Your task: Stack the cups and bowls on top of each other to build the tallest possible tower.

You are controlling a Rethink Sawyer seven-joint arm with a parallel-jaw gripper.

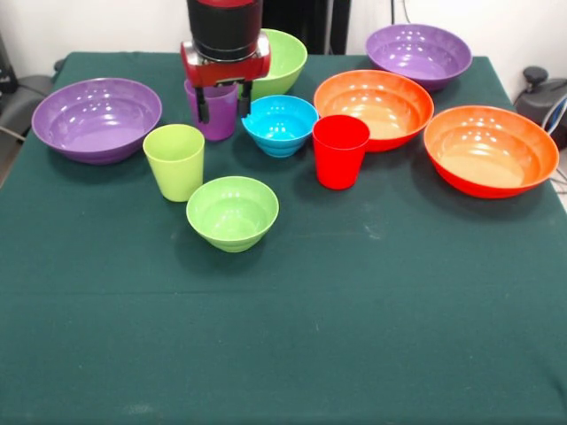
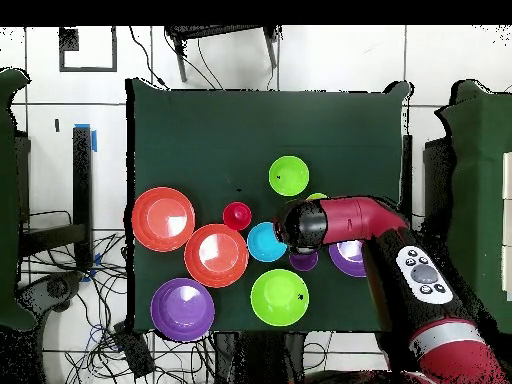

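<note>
Hanging just in front of the purple cup [image 1: 213, 111], the gripper [image 1: 223, 104] is seen with its two dark fingers spread apart, one in front of the cup and one just beside its rim. Nothing is stacked: the small blue bowl [image 1: 280, 125], red cup [image 1: 340, 150], lime-green cup [image 1: 174, 160] and small lime-green bowl [image 1: 232, 212] are set separately on the green table [image 1: 283, 336]. Wide purple and orange bowls are placed around them.

Three cups: green [image 1: 174, 160], red [image 1: 340, 150], purple [image 1: 213, 110]. Seven bowls: two purple [image 1: 97, 119] [image 1: 419, 55], two orange [image 1: 373, 107] [image 1: 490, 149], two green [image 1: 232, 212] [image 1: 282, 60], one blue [image 1: 280, 124].
</note>
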